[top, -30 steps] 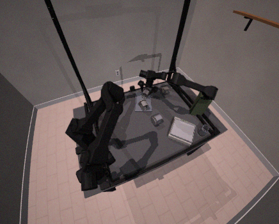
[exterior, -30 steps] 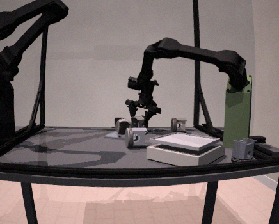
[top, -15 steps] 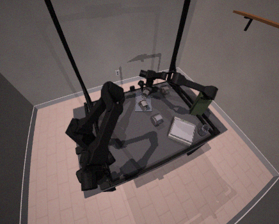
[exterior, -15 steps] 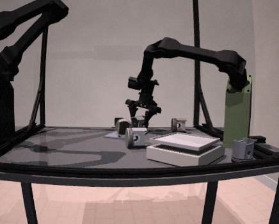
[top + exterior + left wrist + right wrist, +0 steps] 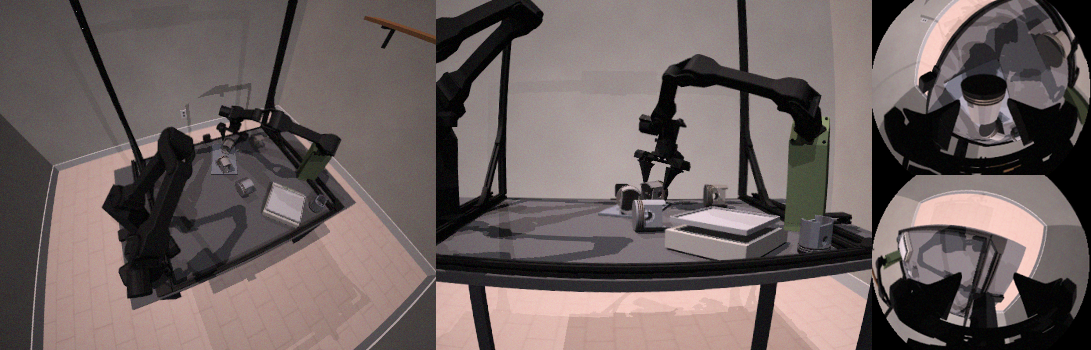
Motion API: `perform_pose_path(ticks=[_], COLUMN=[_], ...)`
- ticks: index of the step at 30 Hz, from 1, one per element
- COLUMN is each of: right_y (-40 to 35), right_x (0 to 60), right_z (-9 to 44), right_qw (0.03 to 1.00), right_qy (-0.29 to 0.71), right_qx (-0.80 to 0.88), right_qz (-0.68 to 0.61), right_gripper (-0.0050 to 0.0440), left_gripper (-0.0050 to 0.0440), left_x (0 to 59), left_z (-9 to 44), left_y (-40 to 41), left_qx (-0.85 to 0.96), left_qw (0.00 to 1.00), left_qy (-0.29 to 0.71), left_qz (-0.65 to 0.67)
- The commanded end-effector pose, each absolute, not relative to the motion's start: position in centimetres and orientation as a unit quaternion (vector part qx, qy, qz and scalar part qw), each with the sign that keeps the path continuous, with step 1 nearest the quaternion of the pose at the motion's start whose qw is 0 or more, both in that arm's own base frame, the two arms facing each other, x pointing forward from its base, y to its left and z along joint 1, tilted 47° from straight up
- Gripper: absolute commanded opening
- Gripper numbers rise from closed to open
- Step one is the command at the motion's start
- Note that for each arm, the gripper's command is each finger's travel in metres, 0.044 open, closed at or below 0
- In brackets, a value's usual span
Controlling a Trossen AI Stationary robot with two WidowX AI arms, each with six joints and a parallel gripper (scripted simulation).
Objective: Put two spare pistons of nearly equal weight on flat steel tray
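The flat steel tray (image 5: pixel 216 169) (image 5: pixel 608 212) lies at the far middle of the bench. One piston (image 5: pixel 226 163) (image 5: pixel 627 196) (image 5: pixel 991 132) lies on its side on it. A second piston (image 5: pixel 230 145) (image 5: pixel 653 190) (image 5: pixel 983 87) lies at the tray's far end, between the fingers of my left gripper (image 5: pixel 226 136) (image 5: pixel 658 179) (image 5: pixel 984 101). The fingers are open and stand apart from its sides. Three more pistons lie off the tray: one (image 5: pixel 245 187) (image 5: pixel 646 215) mid-bench, one (image 5: pixel 258 140) (image 5: pixel 714 194) (image 5: pixel 1053 43) at the back, one (image 5: pixel 319 202) (image 5: pixel 814 234) at the right edge. My right gripper (image 5: pixel 988 275) is open, empty and high above the bench.
A white box with its lid ajar (image 5: pixel 284 203) (image 5: pixel 726 230) sits front right. The left arm's green base (image 5: pixel 312 162) (image 5: pixel 807 175) stands at the right edge. The right arm (image 5: pixel 165 190) rears up over the bench's left side. Black frame posts rise at the back corners.
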State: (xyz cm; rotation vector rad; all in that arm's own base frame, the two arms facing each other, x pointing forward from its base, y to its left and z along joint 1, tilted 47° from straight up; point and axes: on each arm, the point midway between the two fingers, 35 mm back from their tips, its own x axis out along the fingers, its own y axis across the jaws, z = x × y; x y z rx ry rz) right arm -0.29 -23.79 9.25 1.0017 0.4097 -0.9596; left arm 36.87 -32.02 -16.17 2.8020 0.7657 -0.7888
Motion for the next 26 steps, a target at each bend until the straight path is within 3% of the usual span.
perform_pose_path(ticks=[1,26], right_y=[-23.8,-23.8], right_x=[-0.2,-0.2], right_z=[9.3,9.3], right_qw=[0.75,0.75], right_qy=[0.187,0.187], right_qx=[0.459,0.459], right_qz=[-0.438,-0.438], right_gripper=[0.044,0.044], left_gripper=[0.0378,0.0378], left_x=[36.4,34.1], left_z=[-15.4,-13.8], left_y=[-32.6,-34.0], left_qx=[0.93,0.93], left_qw=[0.07,0.07], left_qy=[0.252,0.252], left_qz=[-0.259,-0.259])
